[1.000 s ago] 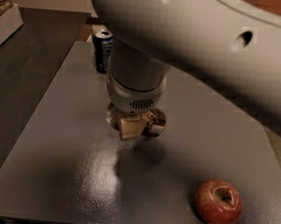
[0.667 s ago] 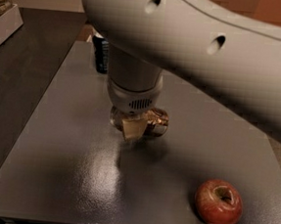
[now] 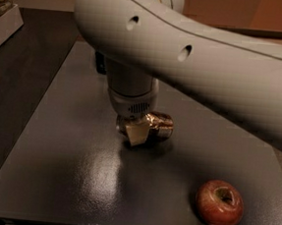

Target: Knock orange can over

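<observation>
The orange can (image 3: 160,124) shows as a shiny brownish-orange shape on the dark table (image 3: 76,178), just right of and partly behind my gripper (image 3: 136,132). It looks low, as if lying on its side, but much of it is hidden. My gripper hangs from the big white arm (image 3: 194,65) and reaches down to the table surface, touching or nearly touching the can's left side.
A red apple (image 3: 220,203) lies at the front right. A dark can (image 3: 100,62) at the back is almost wholly hidden behind the arm. A light box (image 3: 2,13) stands at the far left, off the table.
The arm has swung across and now covers most of the dark can at the back. The gripper and orange can have shifted slightly right. The apple has not moved.
</observation>
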Motion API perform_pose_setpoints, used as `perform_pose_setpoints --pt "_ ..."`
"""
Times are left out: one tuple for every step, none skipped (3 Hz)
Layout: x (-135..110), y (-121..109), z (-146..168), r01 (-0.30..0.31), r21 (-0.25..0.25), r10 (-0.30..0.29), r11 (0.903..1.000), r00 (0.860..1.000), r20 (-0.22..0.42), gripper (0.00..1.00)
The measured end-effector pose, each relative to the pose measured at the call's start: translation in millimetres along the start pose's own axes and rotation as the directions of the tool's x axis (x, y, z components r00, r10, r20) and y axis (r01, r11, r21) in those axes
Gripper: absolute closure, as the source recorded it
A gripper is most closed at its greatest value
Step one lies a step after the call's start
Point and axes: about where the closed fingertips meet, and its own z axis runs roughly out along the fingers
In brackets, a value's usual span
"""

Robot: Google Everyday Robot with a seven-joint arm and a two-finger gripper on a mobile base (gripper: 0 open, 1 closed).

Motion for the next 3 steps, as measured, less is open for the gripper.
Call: perform_pose_setpoints --pt "-0.3 2.7 7.4 0.013 -0.020 -0.014 0.9997 0.999 -0.030 0.36" --pt "-0.7 2.3 5.8 0.013 -0.013 -0.014 0.9998 0.999 -0.029 0.13" --pt "-1.3 2.0 4.4 0.014 -0.007 -0.014 0.9999 1.000 -0.028 0.00"
